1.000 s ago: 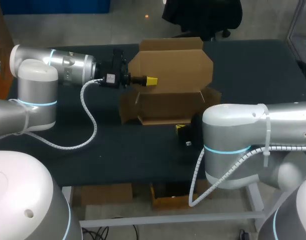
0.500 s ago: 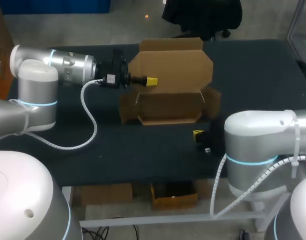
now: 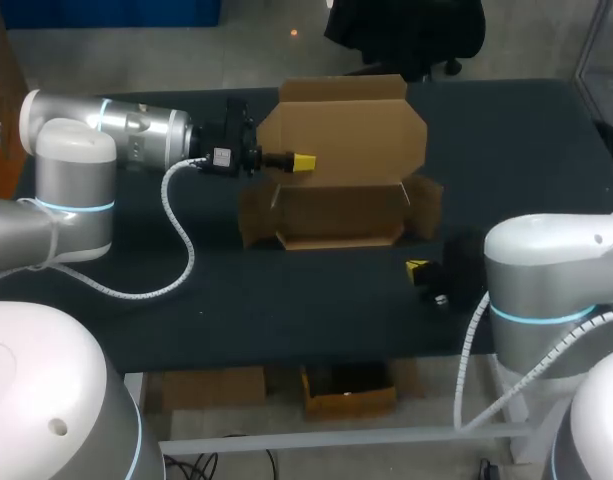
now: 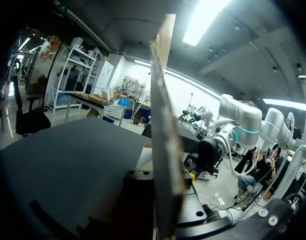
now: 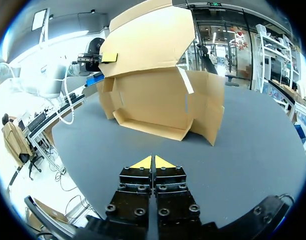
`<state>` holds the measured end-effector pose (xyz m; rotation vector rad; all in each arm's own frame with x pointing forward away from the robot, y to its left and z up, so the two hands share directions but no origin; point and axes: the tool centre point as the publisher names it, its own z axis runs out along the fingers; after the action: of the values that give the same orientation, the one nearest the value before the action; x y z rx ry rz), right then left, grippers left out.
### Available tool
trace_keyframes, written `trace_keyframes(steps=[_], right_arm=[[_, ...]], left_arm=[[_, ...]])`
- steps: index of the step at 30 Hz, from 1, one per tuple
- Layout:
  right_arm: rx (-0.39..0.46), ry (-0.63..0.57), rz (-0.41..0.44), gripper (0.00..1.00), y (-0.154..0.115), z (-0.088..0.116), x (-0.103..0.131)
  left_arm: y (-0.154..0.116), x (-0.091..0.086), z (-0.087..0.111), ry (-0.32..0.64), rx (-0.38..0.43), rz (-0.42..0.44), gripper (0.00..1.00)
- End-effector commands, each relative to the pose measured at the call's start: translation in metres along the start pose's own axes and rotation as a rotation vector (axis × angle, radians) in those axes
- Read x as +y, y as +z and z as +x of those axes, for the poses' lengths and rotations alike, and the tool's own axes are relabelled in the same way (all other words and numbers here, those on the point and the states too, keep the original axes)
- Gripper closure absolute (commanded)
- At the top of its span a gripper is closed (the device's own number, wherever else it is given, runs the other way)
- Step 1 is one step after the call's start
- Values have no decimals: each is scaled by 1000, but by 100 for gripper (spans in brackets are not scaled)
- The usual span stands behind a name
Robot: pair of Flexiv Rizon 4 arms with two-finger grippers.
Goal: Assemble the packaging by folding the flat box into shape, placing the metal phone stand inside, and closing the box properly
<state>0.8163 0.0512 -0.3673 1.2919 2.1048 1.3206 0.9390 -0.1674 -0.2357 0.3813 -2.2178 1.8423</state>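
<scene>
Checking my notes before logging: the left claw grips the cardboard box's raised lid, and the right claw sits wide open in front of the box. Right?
Not quite: the right claw is shut and empty, as the right wrist view shows. The left claw does grip the raised lid of the cardboard box, with the right claw in front.

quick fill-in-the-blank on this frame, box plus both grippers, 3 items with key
1. The left gripper clamps the brown cardboard box by its upright ____, held between its jaws.
2. The right gripper has its jaws ____, with nothing between them.
3. On the dark table, the right gripper and the box are ____ (touching or apart).

Missing words: lid; shut; apart
</scene>
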Motion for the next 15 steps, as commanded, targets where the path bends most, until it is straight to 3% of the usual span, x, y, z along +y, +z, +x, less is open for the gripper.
trace_keyframes(steps=[1, 15], right_arm=[[101, -4, -29, 100, -66, -6, -6], [132, -49, 7, 100, -94, -11, -2]], left_arm=[[0, 3, -1, 0, 0, 0, 100], [0, 3, -1, 0, 0, 0, 100]])
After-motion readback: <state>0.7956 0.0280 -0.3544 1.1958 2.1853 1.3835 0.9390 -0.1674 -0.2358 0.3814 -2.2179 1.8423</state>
